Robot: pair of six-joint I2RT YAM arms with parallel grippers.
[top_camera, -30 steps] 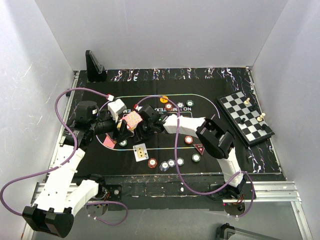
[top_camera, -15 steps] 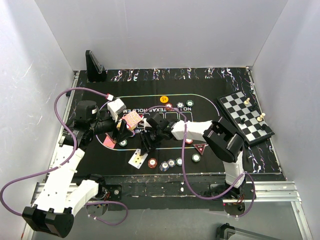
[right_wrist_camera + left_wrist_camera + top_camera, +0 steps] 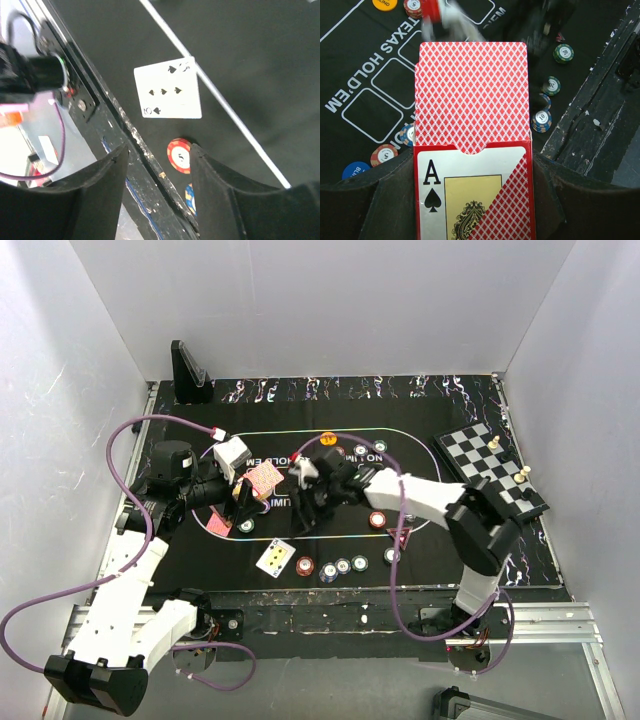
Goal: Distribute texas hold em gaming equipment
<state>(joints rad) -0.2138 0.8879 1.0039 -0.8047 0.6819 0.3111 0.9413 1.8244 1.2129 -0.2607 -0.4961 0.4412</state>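
left wrist view: the left gripper (image 3: 473, 172) is clamped tight on a red cardboard card pack (image 3: 512, 205) printed with an ace of spades, a red-backed playing card (image 3: 470, 95) poking out of its top. on the right wrist view, the right gripper (image 3: 159, 160) hangs with jaws apart, nothing between them. a white face-up spade card (image 3: 167, 90) lies flat on the black printed mat (image 3: 260, 60) just beyond its fingertips, untouched, with a red round poker chip (image 3: 179, 156) beside one finger.

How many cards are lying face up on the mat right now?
1. The face-up card lies on the black mat close to its near edge, just left of the red chip. Others may be hidden.
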